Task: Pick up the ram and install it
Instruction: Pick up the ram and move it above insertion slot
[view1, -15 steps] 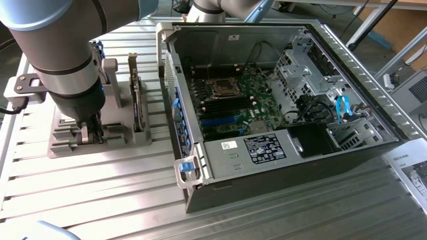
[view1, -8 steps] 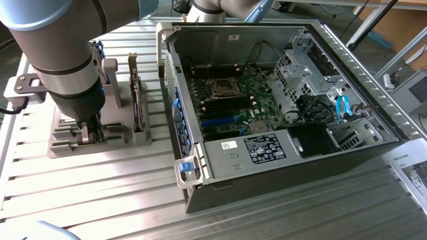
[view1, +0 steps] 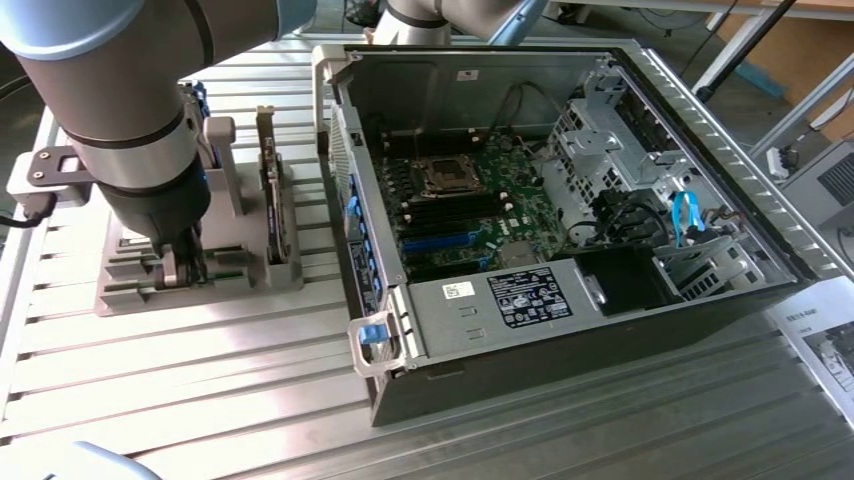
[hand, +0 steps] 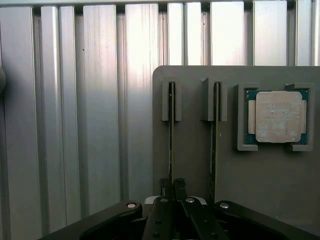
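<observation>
The ram (hand: 171, 130) stands on edge in a slot of the grey holder (hand: 192, 150), seen as a thin green strip. My gripper (hand: 173, 184) has its two black fingers pressed together on the middle of this stick. In the exterior view the gripper (view1: 180, 270) points straight down into the holder (view1: 134, 290) at the exterior view's left, and the arm hides part of the held stick. A second thin stick (hand: 215, 140) stands in the neighbouring slot, apart from the fingers.
A processor chip (hand: 280, 117) lies in a pocket of the holder. An upright card (view1: 274, 200) stands beside the gripper. The open computer case (view1: 534, 330) with its motherboard (view1: 461, 200) lies at the exterior view's right, on the ribbed metal table (view1: 200, 400).
</observation>
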